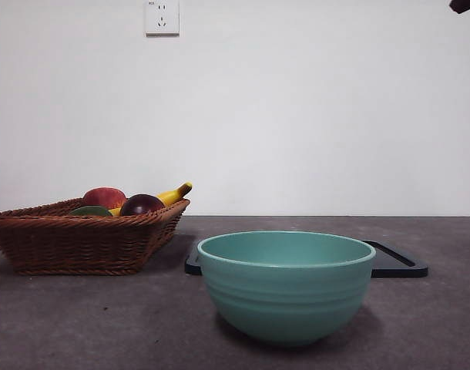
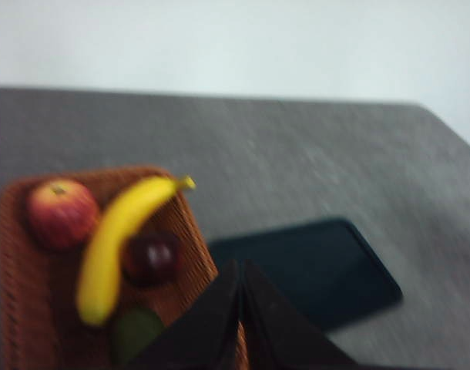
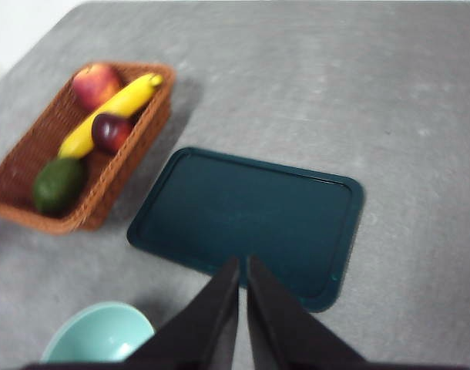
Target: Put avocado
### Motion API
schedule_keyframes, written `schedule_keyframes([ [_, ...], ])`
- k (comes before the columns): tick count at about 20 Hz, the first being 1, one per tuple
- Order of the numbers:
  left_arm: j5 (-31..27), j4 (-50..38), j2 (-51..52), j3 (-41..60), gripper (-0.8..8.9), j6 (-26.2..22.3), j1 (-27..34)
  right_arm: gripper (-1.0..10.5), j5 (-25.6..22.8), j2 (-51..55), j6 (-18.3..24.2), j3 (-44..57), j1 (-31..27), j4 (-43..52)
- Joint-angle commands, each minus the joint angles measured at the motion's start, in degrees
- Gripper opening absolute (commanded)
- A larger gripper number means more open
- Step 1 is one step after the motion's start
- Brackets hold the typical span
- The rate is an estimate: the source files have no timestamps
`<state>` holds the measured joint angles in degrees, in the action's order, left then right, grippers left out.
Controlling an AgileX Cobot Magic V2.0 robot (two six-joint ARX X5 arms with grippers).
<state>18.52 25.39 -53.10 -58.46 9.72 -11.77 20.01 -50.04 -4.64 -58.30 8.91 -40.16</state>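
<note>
The avocado (image 3: 58, 184) — dark green, oval, dull skin — lies in the basket (image 3: 115, 166). Left tool (image 2: 241, 271) and right tool (image 3: 243, 266) are closed — both hold nothing.

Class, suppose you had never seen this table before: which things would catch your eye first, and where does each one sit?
The big mint-green bowl stands nearest the front camera, with a dark tray flat on the grey table behind it. To one side, a wicker basket holds a yellow banana, a red apple, a dark purple fruit and the avocado.
</note>
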Motion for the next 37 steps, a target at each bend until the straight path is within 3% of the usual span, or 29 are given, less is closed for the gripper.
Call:
schedule_keyframes([
  [1,0.4,1.8,-1.7,-1.3,0.09,-2.0,-2.8,0.1,-3.0,-0.8,2.2,-1.1,3.7,-1.4],
  [6,0.4,2.3,-1.9,-1.3,0.09,-2.9,-5.2,0.1,-5.1,-0.8,4.2,-1.1,5.5,-3.0],
  [7,0.4,2.4,-1.9,-1.3,0.09,-2.9,-5.2,0.1,-7.5,-0.8,3.8,-1.1,5.5,-3.1],
  [9,0.4,2.4,-1.9,-1.3,0.09,-3.1,-4.9,0.1,-17.6,-0.8,0.8,-1.1,5.5,-3.2],
  [11,0.4,2.6,-2.0,-1.3,0.09,-4.9,-4.9,0.1,-21.9,-0.8,0.9,-1.1,5.5,-3.2],
  [15,0.2,4.0,-2.1,-1.3,0.46,-9.4,-4.6,0.1,-21.6,-0.8,4.8,-1.1,5.2,-3.1],
  [19,-6.3,4.3,-2.9,-1.3,3.12,-9.7,-3.6,0.8,-21.2,-1.0,6.7,-1.1,2.1,-1.8],
  [21,-6.4,5.7,-3.8,-1.3,3.63,-9.4,-2.6,0.8,-17.4,-1.3,8.5,-1.1,-0.9,-1.9],
  [23,-6.5,8.2,-4.7,-1.3,4.85,-9.0,-1.9,2.8,-11.2,-1.6,8.3,-1.1,-3.1,-2.1],
  [25,-6.5,9.8,-5.4,-1.3,5.80,-9.0,-1.8,5.8,-10.1,-1.6,8.2,-1.1,-3.5,-2.1],
  [26,-6.5,9.8,-5.5,-1.3,6.10,-9.0,-1.8,5.9,-10.2,-1.6,8.1,-1.1,-3.5,-2.1],
  [31,-6.5,8.6,-5.6,-1.3,6.34,-9.2,-1.9,5.9,-10.1,-1.6,8.1,-1.1,-3.5,-2.0],
  [37,-6.5,11.2,-7.5,-1.7,6.25,-4.4,-1.8,5.9,-10.1,-1.6,8.1,-1.1,-3.5,-1.9],
])
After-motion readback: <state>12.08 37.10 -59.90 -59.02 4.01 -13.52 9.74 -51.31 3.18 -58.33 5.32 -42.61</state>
